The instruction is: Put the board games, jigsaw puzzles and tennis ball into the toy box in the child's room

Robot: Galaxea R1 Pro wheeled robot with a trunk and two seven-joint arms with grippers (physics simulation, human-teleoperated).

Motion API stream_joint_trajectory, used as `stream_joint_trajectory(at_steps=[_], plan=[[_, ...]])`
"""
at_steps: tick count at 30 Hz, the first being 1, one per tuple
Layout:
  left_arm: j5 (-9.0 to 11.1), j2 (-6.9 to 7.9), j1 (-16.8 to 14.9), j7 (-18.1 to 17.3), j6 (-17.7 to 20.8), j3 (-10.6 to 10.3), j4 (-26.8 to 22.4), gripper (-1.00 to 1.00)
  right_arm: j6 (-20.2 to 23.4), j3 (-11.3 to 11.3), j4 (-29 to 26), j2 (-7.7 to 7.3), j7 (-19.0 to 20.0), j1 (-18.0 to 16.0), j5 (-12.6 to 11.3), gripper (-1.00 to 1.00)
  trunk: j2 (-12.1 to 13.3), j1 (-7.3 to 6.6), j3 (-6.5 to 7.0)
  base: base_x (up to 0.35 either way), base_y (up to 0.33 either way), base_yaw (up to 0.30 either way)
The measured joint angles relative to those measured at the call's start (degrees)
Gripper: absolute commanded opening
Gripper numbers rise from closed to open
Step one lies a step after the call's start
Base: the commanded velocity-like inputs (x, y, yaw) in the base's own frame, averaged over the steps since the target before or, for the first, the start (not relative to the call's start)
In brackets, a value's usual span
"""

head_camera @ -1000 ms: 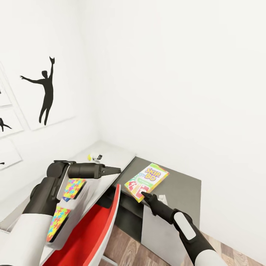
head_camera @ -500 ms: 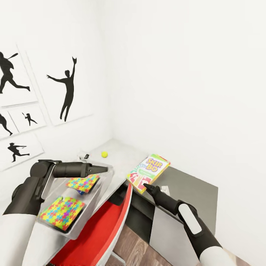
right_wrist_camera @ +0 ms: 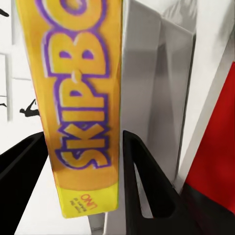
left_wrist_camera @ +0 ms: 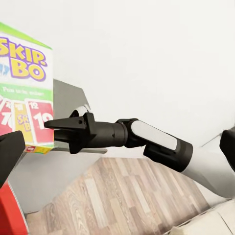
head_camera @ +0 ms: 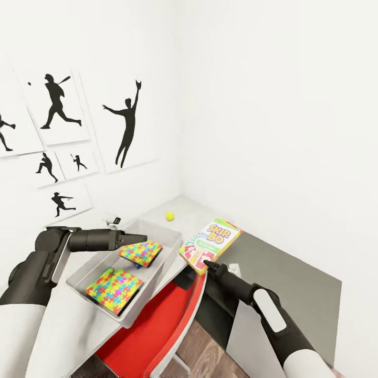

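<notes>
Two jigsaw puzzles [head_camera: 115,283] are seen lying inside the toy box [head_camera: 168,251], one near each end, the farther one tilted with something blue under its edge; the box itself stands on the pale desk [head_camera: 68,336]. A board game [head_camera: 210,244] marked SKIP-BO is held up over the dark cabinet top [head_camera: 294,283], just beside the toy box, by the right gripper [head_camera: 206,264]. In the right wrist view its yellow edge [right_wrist_camera: 81,107] is clamped between the two black fingers [right_wrist_camera: 147,181], the toy box wall showing behind. The left gripper [head_camera: 140,238] is stretched over the toy box; whether its fingers are parted cannot be told. A tennis ball [head_camera: 169,216] rests on the desk beyond the box.
</notes>
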Motion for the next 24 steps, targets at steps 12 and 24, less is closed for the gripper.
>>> stream_joint_trajectory(at_steps=[12, 24], plan=[[-0.08, -0.09, 0.0, 0.0, 0.0, 0.0, 0.0, 1.0, -0.06, 0.01, 0.0, 0.0, 0.0, -0.02, 0.01, -1.0, 0.0, 0.0, -0.3, 0.0, 0.0, 0.281], [-0.05, -0.09, 0.0, 0.0, 0.0, -0.05, 0.0, 1.0, -0.14, 0.26, 0.09, 0.09, 0.09, -0.02, 0.19, -1.0, 0.0, 0.0, -0.6, 0.0, 0.0, 0.281]])
